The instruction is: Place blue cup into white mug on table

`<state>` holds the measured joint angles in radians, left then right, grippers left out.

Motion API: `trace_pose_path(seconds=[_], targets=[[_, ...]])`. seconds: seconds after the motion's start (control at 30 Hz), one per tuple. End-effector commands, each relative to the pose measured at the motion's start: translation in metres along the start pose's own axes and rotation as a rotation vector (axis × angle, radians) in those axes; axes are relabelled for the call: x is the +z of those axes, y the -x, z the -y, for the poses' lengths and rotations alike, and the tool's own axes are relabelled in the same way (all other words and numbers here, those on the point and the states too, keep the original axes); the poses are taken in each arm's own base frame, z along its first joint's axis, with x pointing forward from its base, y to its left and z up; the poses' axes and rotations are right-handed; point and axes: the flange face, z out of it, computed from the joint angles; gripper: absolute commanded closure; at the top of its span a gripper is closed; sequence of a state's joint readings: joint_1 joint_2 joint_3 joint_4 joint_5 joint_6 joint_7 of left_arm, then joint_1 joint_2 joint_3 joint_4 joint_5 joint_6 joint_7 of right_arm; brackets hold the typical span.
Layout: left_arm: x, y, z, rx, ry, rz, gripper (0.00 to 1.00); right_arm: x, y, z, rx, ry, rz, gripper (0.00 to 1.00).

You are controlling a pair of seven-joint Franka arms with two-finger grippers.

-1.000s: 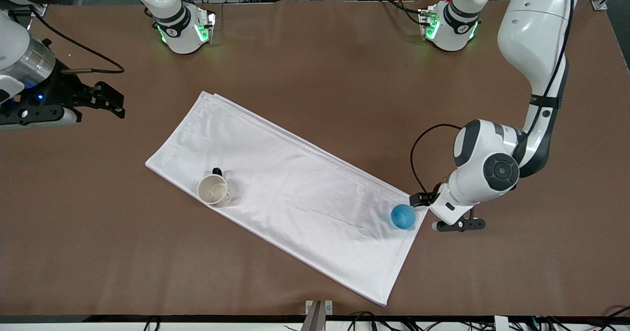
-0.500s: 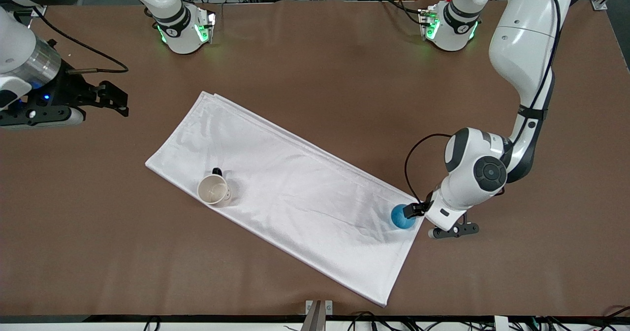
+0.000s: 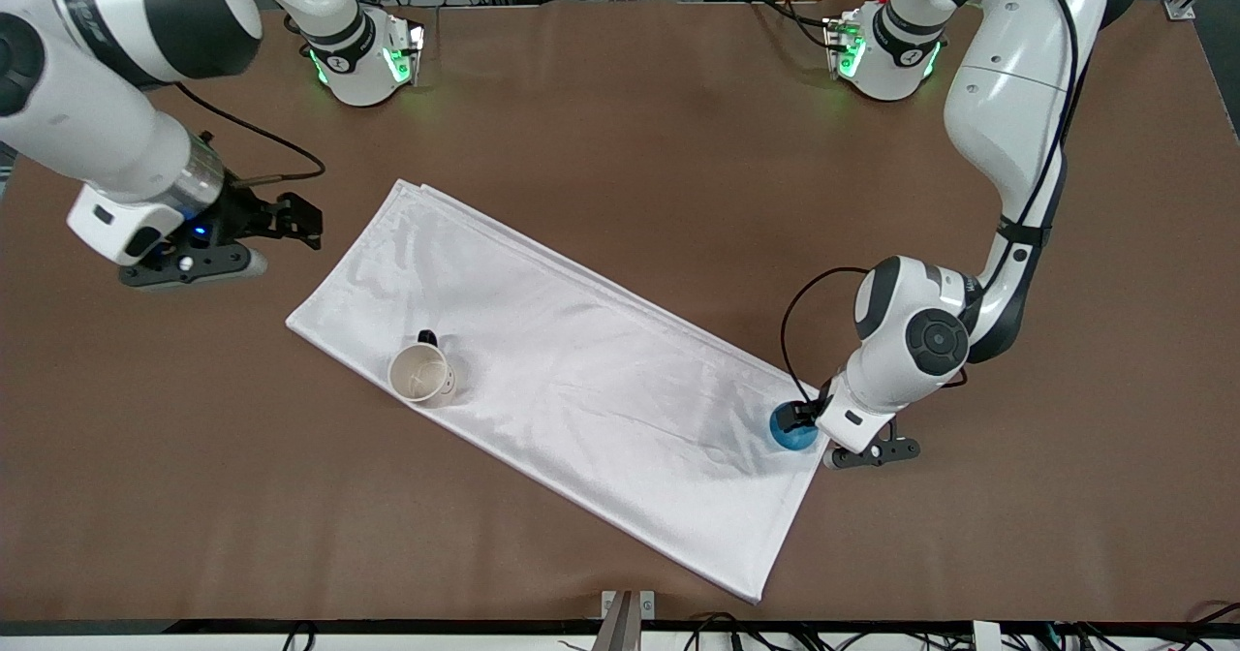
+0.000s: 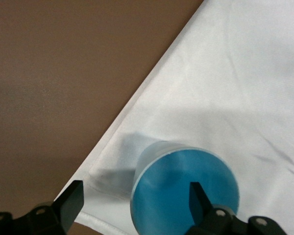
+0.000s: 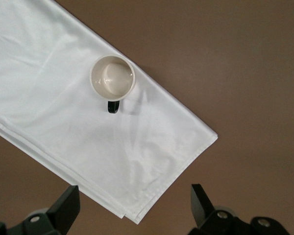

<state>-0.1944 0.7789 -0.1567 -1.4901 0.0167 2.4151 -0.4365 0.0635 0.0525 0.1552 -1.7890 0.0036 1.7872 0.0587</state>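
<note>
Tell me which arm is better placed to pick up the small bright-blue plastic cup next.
Left. The left gripper is down at the small bright-blue plastic cup on the white cloth, one finger over its mouth, the other outside. The right gripper hangs open over bare brown table.

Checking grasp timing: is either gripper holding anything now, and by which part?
Nothing is held. The left gripper stands open at the small bright-blue plastic cup, one finger inside its rim; the right gripper waits open.
</note>
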Motion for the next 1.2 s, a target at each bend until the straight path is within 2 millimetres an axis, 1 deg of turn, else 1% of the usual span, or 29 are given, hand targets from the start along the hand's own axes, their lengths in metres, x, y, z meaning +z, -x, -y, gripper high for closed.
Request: trace_pose_path(seconds=[0.0,0.03,0.07,0.13,0.3,0.33,0.43,0.5,0.6,0.7,0.83,0.93,1.03,1.07,1.17], targets=[[0.002,-0.004,-0.005,-0.076,-0.007,-0.024,0.77,0.046,-0.001,0.005,0.012,-0.017,0.003,0.00],[0.002,-0.003,-0.006,-0.098,-0.007,-0.023,0.90,0.055,0.000,0.007,0.009,-0.018,0.003,0.00],[0.002,-0.002,-0.008,-0.112,-0.007,-0.024,1.00,0.063,0.000,0.006,0.009,-0.018,0.000,0.00],[0.004,0.001,-0.014,-0.120,-0.007,-0.022,1.00,0.078,0.001,0.006,0.012,-0.019,-0.006,0.00],[0.004,0.001,-0.012,-0.123,-0.010,-0.022,1.00,0.106,-0.002,0.009,0.045,-0.024,0.001,0.00],[0.004,0.001,-0.013,-0.122,-0.009,-0.022,1.00,0.112,-0.003,0.013,0.061,-0.025,0.010,0.00],[0.003,0.001,-0.013,-0.124,-0.008,-0.023,1.00,0.127,-0.006,0.034,0.083,-0.027,0.015,0.00],[0.001,0.001,-0.013,-0.126,-0.007,-0.024,1.00,0.135,-0.008,0.041,0.086,-0.025,0.019,0.00],[0.000,0.002,-0.016,-0.130,-0.006,-0.025,1.00,0.144,-0.010,0.042,0.088,-0.028,0.024,0.00],[-0.001,0.001,-0.015,-0.148,-0.007,-0.028,1.00,0.149,-0.011,0.049,0.076,-0.030,0.022,0.00],[-0.004,0.000,-0.015,-0.152,-0.006,-0.031,1.00,0.163,-0.015,0.054,0.087,-0.038,0.017,0.00],[-0.007,-0.001,-0.015,-0.152,-0.005,-0.034,1.00,0.172,-0.013,0.057,0.119,-0.037,0.027,0.00],[-0.009,-0.002,-0.013,-0.153,-0.004,-0.035,1.00,0.179,-0.014,0.061,0.129,-0.039,0.030,0.00],[-0.013,-0.004,-0.012,-0.156,-0.003,-0.040,1.00,0.182,-0.014,0.063,0.128,-0.038,0.033,0.00],[-0.018,-0.007,-0.007,-0.160,-0.007,-0.041,1.00,0.194,-0.016,0.070,0.117,-0.041,0.029,0.00]])
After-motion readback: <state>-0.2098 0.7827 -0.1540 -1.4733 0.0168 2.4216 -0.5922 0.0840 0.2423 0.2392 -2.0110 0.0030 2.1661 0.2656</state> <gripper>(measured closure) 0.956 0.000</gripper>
